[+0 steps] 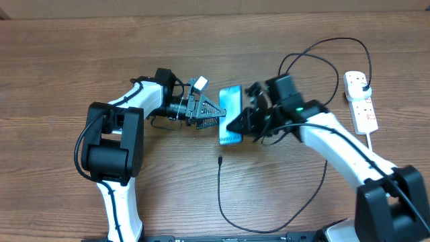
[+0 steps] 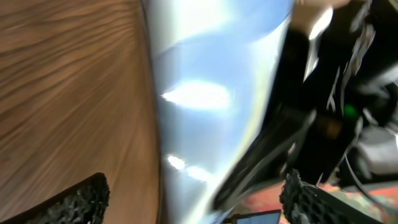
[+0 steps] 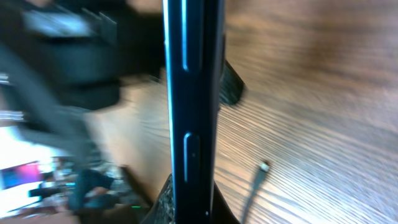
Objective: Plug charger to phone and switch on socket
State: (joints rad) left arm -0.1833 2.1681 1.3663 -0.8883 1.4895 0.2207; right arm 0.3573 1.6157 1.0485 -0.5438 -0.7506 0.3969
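Right gripper [image 1: 240, 124] clamped on phone [image 1: 230, 99]; left gripper [image 1: 218, 117] jaws apart beside it

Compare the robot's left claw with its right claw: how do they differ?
The left claw is open, fingers spread wide; the right claw is shut. The left claw clamps nothing; the right claw grips the slim black-edged smartphone. Both point at that smartphone over the brown wooden table.

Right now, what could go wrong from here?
1. Only the right fingers grip the phone; the left fingers stand open around it, so it may twist or slip.
2. The cable tip lies loose on the table; fetching it could drag the cable.
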